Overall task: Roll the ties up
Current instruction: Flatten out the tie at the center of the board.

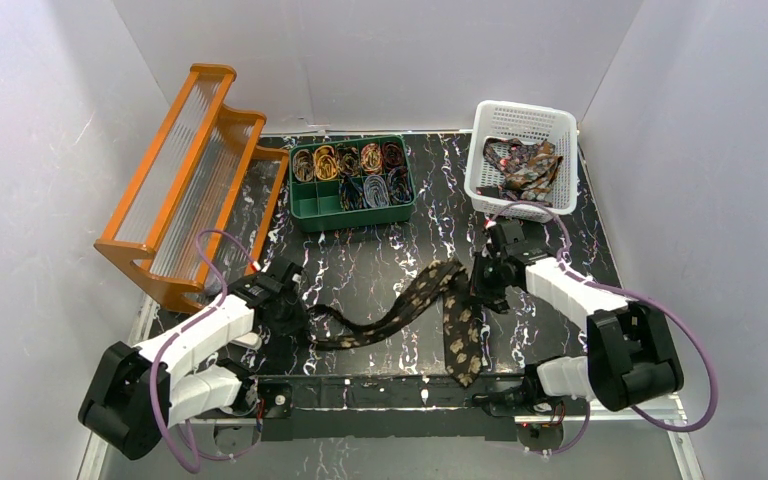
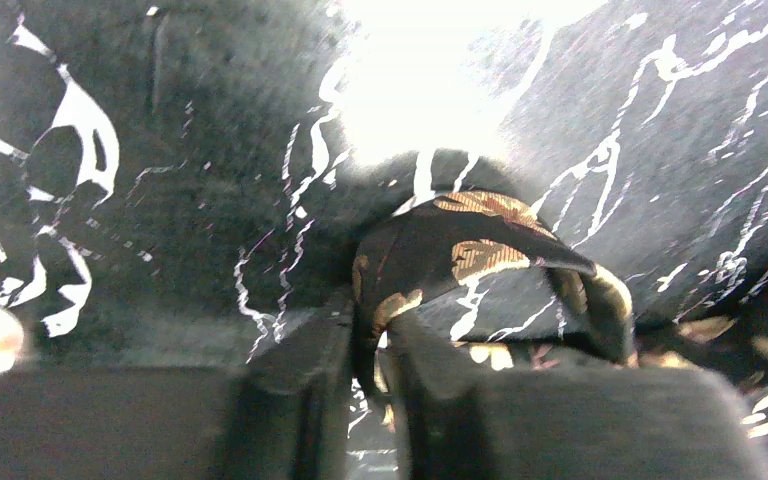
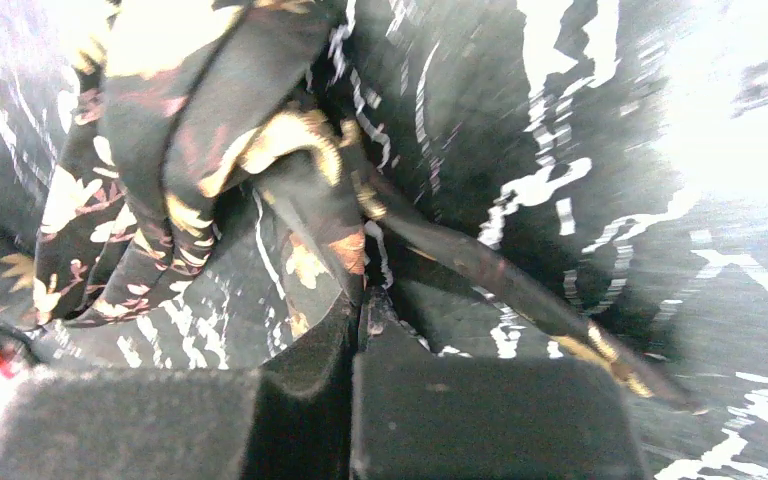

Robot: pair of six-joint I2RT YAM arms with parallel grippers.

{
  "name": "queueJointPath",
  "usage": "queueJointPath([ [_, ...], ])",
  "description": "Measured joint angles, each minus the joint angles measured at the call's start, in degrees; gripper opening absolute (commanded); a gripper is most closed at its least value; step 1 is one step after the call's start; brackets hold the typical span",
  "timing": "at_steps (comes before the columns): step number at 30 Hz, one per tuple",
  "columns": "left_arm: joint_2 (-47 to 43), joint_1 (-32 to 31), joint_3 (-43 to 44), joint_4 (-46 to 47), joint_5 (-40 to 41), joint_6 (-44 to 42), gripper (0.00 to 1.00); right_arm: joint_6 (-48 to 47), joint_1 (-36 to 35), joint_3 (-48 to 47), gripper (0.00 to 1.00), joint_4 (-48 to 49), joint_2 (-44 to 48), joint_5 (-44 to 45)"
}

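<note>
A dark brown tie [image 1: 415, 298] with tan leaf patterns lies across the middle of the black marbled table, folded near the right arm, its wide end [image 1: 462, 345] pointing to the front edge. My left gripper [image 1: 295, 318] is shut on the tie where it doubles back; in the left wrist view the fabric [image 2: 460, 245] loops up from between the jaws [image 2: 375, 345]. My right gripper [image 1: 482, 282] is shut on the tie at its fold; in the right wrist view the fabric [image 3: 300, 200] runs into the closed jaws [image 3: 360, 315].
A green divided tray [image 1: 303, 212] with several coiled ties stands at the back middle. A white basket [image 1: 480, 170] with loose ties sits at the back right. An orange rack [image 1: 195, 180] stands at the back left.
</note>
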State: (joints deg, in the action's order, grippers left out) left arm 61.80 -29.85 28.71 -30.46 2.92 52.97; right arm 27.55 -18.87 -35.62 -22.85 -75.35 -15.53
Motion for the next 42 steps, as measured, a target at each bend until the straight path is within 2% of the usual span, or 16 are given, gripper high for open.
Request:
queueJointPath([
  [3, 0.9, 0.0, -0.1, 3.3, 0.0, -0.8, 0.01, -2.3, 0.0, -2.8, 0.01, -1.1, 1.8, 8.4],
  [8, 1.6, 0.0, 2.2, 7.1, -0.1, -2.3, 0.00, -10.9, 0.0, -7.9, 0.01, 1.8, 5.6, 19.6],
  [15, 1.8, 0.0, 10.4, 8.1, 4.1, -4.3, 0.00, -28.5, -1.2, -10.4, 0.01, 8.7, 9.5, 24.5],
  [17, 1.8, 0.0, 10.7, 7.7, 5.8, -4.3, 0.00, -33.8, -3.9, -9.6, 0.01, 9.6, 11.2, 25.8],
  [21, 1.4, 0.1, 9.9, 5.5, 8.7, -3.8, 0.00, -43.1, -14.4, -5.7, 0.01, 11.0, 13.5, 33.0],
  [24, 0.4, 0.3, 8.2, 4.2, 10.1, -3.0, 0.00, -50.7, -22.9, -2.1, 0.01, 12.3, 12.9, 40.9],
  [26, -0.3, 0.5, 7.5, 2.8, 11.0, -2.6, 0.00, -55.3, -26.1, -1.2, 0.01, 13.2, 11.5, 45.5],
  [36, -3.9, 2.1, 7.4, -3.6, 15.3, -1.9, 0.00, -78.4, -28.2, 1.0, 0.01, 28.9, 9.5, 60.7],
  [39, -4.2, 2.4, 7.4, -4.5, 15.5, -1.9, 0.00, -81.5, -28.3, 1.0, 0.23, 30.8, 10.5, 61.8],
  [42, -4.3, 2.5, 7.4, -4.5, 15.5, -2.0, 0.00, -75.7, -29.7, -0.7, 0.36, 23.9, 11.6, 57.4],
])
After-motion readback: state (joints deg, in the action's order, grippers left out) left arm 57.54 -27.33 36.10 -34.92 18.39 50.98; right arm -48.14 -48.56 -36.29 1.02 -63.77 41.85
